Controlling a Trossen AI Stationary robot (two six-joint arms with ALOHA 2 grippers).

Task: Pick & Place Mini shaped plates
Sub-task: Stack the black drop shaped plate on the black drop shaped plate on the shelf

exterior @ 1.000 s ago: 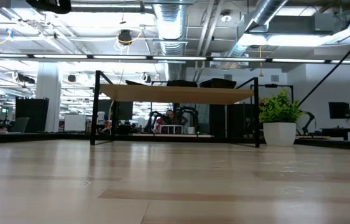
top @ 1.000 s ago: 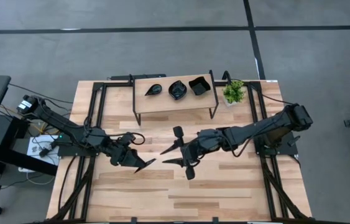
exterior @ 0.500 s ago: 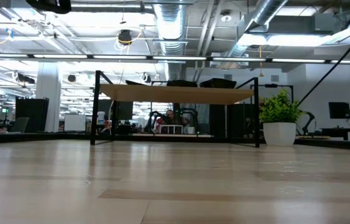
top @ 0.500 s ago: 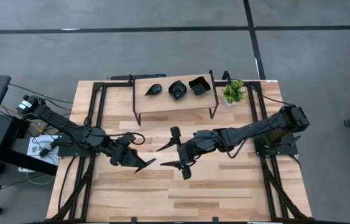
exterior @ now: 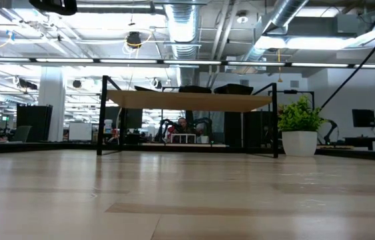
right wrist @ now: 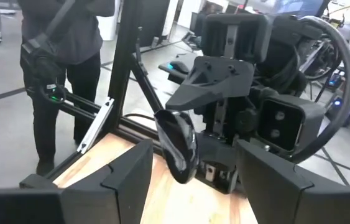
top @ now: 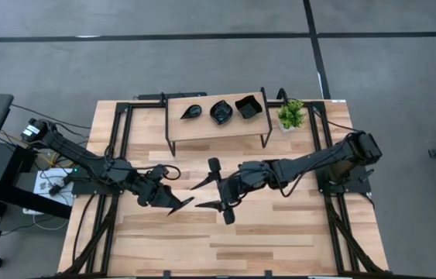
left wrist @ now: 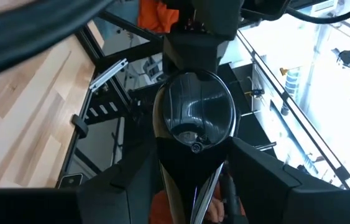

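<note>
A glossy black teardrop mini plate (left wrist: 193,115) hangs above the table's middle, with my left gripper (top: 185,202) shut on it. My right gripper (top: 194,197) faces it from the right, open, its fingers (right wrist: 131,177) on either side of the plate's wide end (right wrist: 178,146); I see no touch. Three more black plates (top: 221,112) lie on a small raised shelf (top: 216,128) at the table's far side, and show as dark shapes on top of the shelf (exterior: 187,101) in the low view. My left gripper pinches the plate's narrow, pointed end (left wrist: 193,171) between its two fingers. The fingers come level from the table's left and lie along the plate. The plate is lifted clear, stands on edge, and its wide end sticks out past the fingertips toward my right gripper.
A small potted plant (top: 290,115) stands at the far right beside the shelf. Black frame rails (top: 125,132) run along both table sides. A person (right wrist: 56,56) stands beyond the table's left edge. Bare wood (top: 225,244) lies toward the near edge.
My right gripper has crept toward the table's left, closing in on the plate in my left gripper, and its fingers now stand wider apart than a second ago. My left gripper and the plate have kept still.
</note>
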